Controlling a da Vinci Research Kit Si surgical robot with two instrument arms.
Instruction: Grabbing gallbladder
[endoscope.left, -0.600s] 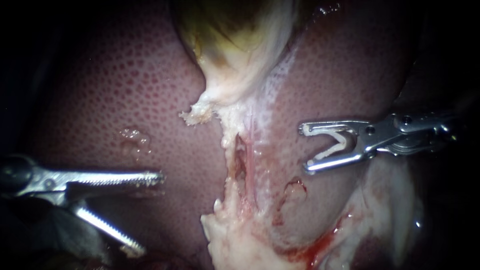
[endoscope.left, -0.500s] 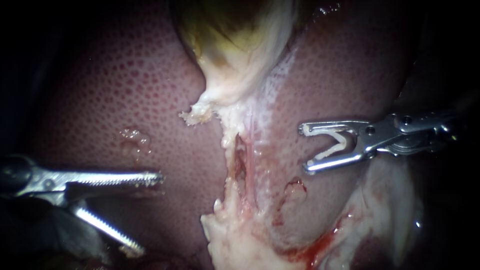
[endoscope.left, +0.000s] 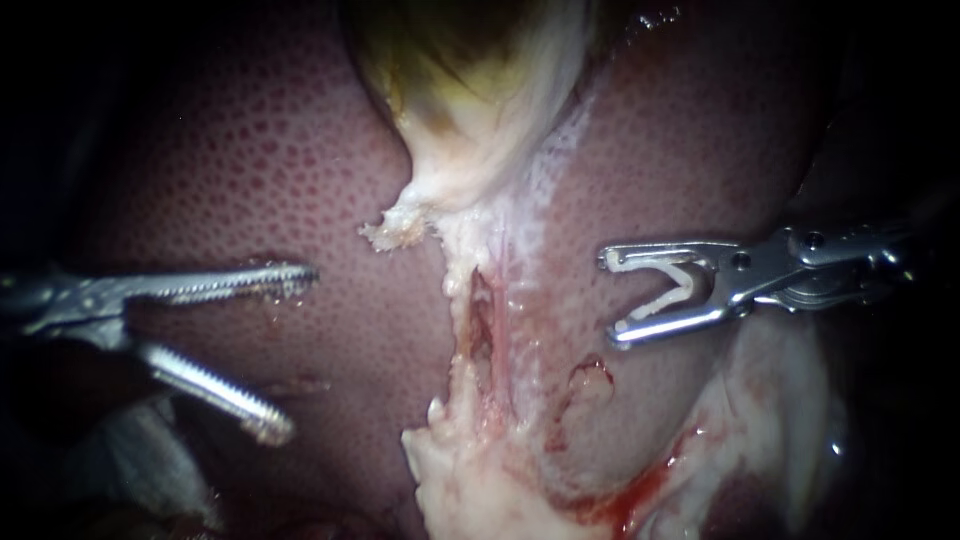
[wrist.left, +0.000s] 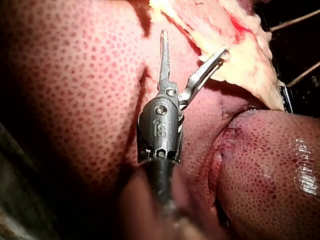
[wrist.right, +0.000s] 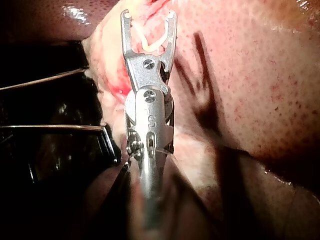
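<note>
**Endoscope view.** The gallbladder (endoscope.left: 470, 90) sits at top centre. It is a yellow-green sac that turns pale as it narrows downward to a frayed tag, with liver (endoscope.left: 240, 160) on both sides. Below it a pale strip (endoscope.left: 510, 250) runs down the middle with a raw slit in it, and there is blood (endoscope.left: 640, 490) near the lower edge.
- The left instrument (endoscope.left: 297, 352) comes in over the liver, well apart from the strip and lower than the gallbladder. Its claw is released, the toothed halves spread wide with nothing between them.
- The right instrument (endoscope.left: 610, 297) has its tips near the strip and pointing toward it. Its claw stands wide but grasps a white clip (endoscope.left: 672, 290) seated against both halves.
- Neither claw touches the gallbladder.

**Left wrist view.** The left instrument (wrist.left: 194, 42) has its claw released above the liver (wrist.left: 75, 80). Pale tissue (wrist.left: 245, 45) with a red smear lies ahead of it. One tip overlaps that tissue's edge, but I cannot tell whether they touch, nor whether this tissue is gallbladder.

**Right wrist view.** The right instrument (wrist.right: 149, 15) holds the white clip (wrist.right: 150, 44), whose legs run out to both tips. Pale tissue (wrist.right: 107, 60) with blood lies under and beside the claw. The liver (wrist.right: 260, 75) is on the other side and carries the claw's shadow (wrist.right: 200, 90)
</note>
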